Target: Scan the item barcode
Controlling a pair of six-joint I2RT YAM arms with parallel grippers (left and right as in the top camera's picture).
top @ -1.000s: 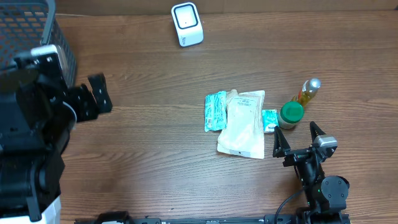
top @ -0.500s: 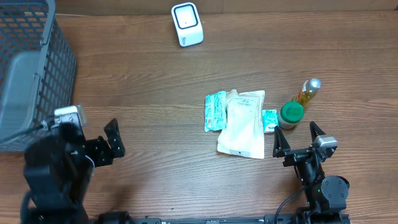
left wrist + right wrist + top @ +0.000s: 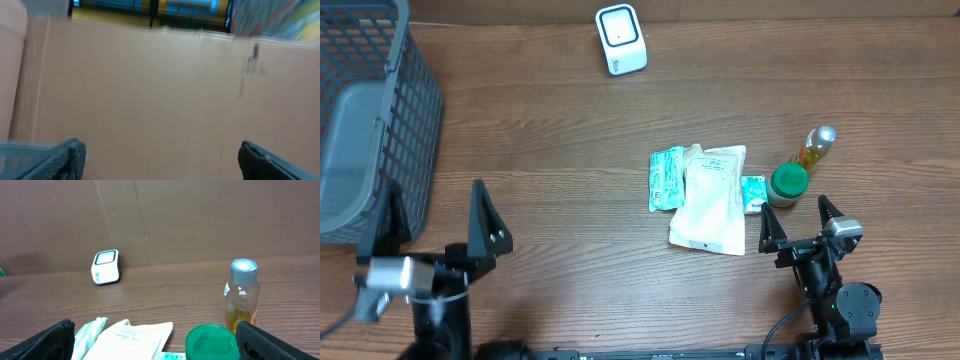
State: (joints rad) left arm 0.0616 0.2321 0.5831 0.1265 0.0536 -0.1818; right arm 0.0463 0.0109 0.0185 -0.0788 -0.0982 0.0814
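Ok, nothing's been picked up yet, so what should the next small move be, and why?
Probably ease the right hand forward over the green-lidded jar: that hand is open and empty, the jar stands just ahead of it, and the scanner sits far across the table, so an item must be grasped first.

black arms (image 3: pixel 840 300), silver camera housings (image 3: pixel 842 228)
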